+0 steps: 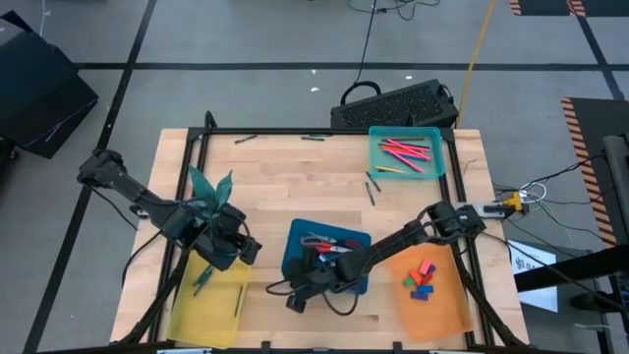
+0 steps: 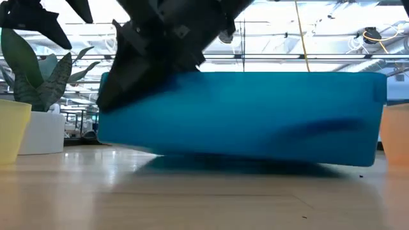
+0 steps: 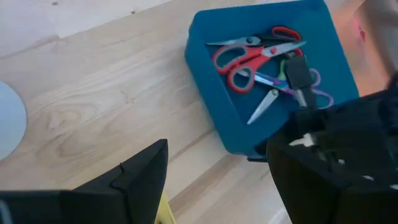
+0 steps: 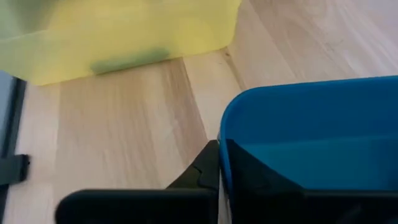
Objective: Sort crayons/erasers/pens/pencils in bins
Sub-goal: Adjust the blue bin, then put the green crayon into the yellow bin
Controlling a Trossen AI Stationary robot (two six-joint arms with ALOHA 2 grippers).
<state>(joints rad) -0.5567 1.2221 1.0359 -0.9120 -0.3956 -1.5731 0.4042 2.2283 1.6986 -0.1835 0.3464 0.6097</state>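
The dark blue bin (image 1: 295, 246) sits near the table's front middle with several scissors (image 3: 258, 56) inside. My right gripper (image 4: 222, 163) is shut on its near-left corner, and in the low view the bin (image 2: 255, 115) is tilted. My left gripper (image 3: 217, 180) hovers open over the wood between the yellow bin (image 1: 208, 300) and the blue bin, holding nothing. The erasers (image 1: 420, 280) lie in the orange bin (image 1: 442, 310) at the front right. The teal bin (image 1: 378, 157) at the far right holds red and pink sticks. My right gripper grips the blue bin's wall at its rim (image 4: 231, 124), near the near-left corner, one finger (image 4: 199, 177) outside and the other inside. The fingers come slanting down from the table's right. The bin's left end (image 2: 128, 144) is raised off the table, its right end lower.
A potted plant (image 1: 211, 192) stands just behind my left gripper. Loose sticks lie on the wood near the teal bin (image 1: 371, 187) and along the far edge (image 1: 246, 139). A black case lies beyond the table. Bare wood shows at the table's middle.
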